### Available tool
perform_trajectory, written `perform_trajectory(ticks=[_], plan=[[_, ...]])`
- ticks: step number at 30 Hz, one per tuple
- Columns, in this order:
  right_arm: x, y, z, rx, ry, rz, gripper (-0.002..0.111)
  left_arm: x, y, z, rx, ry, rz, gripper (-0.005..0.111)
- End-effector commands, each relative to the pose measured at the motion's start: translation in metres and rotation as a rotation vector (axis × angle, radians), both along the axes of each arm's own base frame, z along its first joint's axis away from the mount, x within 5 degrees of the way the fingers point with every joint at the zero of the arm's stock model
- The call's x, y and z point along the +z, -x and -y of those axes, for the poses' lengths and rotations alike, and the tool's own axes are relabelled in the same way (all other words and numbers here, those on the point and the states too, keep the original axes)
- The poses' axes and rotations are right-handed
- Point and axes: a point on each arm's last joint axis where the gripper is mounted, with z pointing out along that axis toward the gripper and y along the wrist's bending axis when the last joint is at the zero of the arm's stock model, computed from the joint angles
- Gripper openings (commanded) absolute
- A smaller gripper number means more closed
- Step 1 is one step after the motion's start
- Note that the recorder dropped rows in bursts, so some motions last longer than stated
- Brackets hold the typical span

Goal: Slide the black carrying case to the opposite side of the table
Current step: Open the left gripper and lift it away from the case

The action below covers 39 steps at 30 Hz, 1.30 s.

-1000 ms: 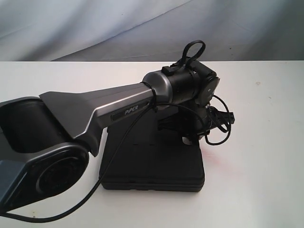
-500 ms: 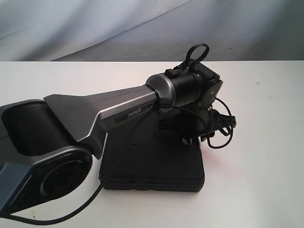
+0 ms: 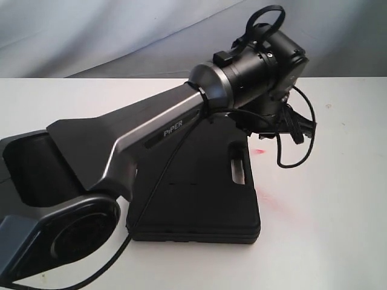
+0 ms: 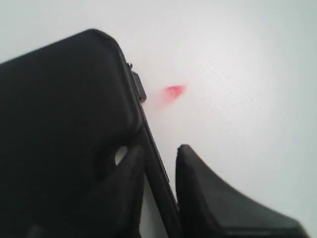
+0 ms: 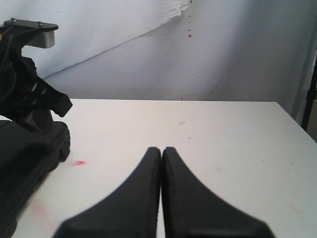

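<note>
The flat black case [image 3: 199, 199] lies on the white table [image 3: 329, 205], its slot handle [image 3: 236, 169] along the right edge. My left arm's wrist [image 3: 266, 60] hangs above the case's far right corner and hides the fingers there. In the left wrist view the left gripper [image 4: 158, 148] is open. One finger [image 4: 126, 188] is over the slot side, the other finger [image 4: 208, 198] is outside the case [image 4: 59, 124], and the case's edge runs between them with a gap showing. The right gripper [image 5: 161, 148] is shut on nothing, high over bare table [image 5: 223, 144], to the right of the case [image 5: 25, 163].
A small red smear [image 3: 260, 151] marks the table just past the case's right edge, with a fainter pink patch [image 3: 275, 205] nearer the front. A grey cloth backdrop [image 3: 151, 30] rises behind the table. The left arm's cable [image 3: 296, 151] loops beside the wrist.
The left wrist has risen and swung toward the far right, uncovering the slot handle and the red smear. The case has stayed where it was.
</note>
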Motion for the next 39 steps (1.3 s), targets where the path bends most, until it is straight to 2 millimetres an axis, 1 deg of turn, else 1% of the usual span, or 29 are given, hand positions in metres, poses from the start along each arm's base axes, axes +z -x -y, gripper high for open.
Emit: perform_trajectory(ticks=[1, 4, 6, 8, 11, 16, 19, 25, 29, 32, 34, 39], plan=[[-0.001, 0.0, 0.0, 0.001, -0.012, -0.001, 0.0, 0.023, 0.013, 0.008, -0.096, -0.043, 0.099, 0.0], [-0.001, 0.0, 0.0, 0.001, -0.012, -0.001, 0.0, 0.045, 0.018, 0.017, -0.155, 0.065, 0.156, 0.0], [-0.001, 0.0, 0.0, 0.001, -0.012, -0.001, 0.0, 0.057, 0.021, 0.023, -0.237, 0.14, 0.175, 0.0], [-0.001, 0.0, 0.0, 0.001, -0.012, -0.001, 0.0, 0.069, 0.025, 0.027, -0.356, 0.177, 0.199, 0.0], [-0.001, 0.0, 0.0, 0.001, -0.012, -0.001, 0.0, 0.084, 0.031, 0.029, -0.474, 0.21, 0.226, 0.0], [-0.001, 0.0, 0.0, 0.001, -0.012, -0.001, 0.0, 0.116, 0.035, 0.023, -0.476, 0.263, 0.3, 0.0], [-0.001, 0.0, 0.0, 0.001, -0.012, -0.001, 0.0, 0.133, 0.039, 0.02, -0.466, 0.305, 0.323, 0.0], [-0.001, 0.0, 0.0, 0.001, -0.012, -0.001, 0.0, 0.155, 0.054, 0.019, -0.498, 0.255, 0.417, 0.0], [-0.001, 0.0, 0.0, 0.001, -0.012, -0.001, 0.0, 0.163, 0.062, 0.016, -0.509, 0.248, 0.426, 0.0], [-0.001, 0.0, 0.0, 0.001, -0.012, -0.001, 0.0, 0.17, 0.067, 0.009, -0.521, 0.232, 0.433, 0.0], [-0.001, 0.0, 0.0, 0.001, -0.012, -0.001, 0.0, 0.18, 0.071, 0.0, -0.529, 0.217, 0.452, 0.0], [-0.001, 0.0, 0.0, 0.001, -0.012, -0.001, 0.0, 0.21, 0.09, -0.032, -0.535, 0.209, 0.483, 0.0]])
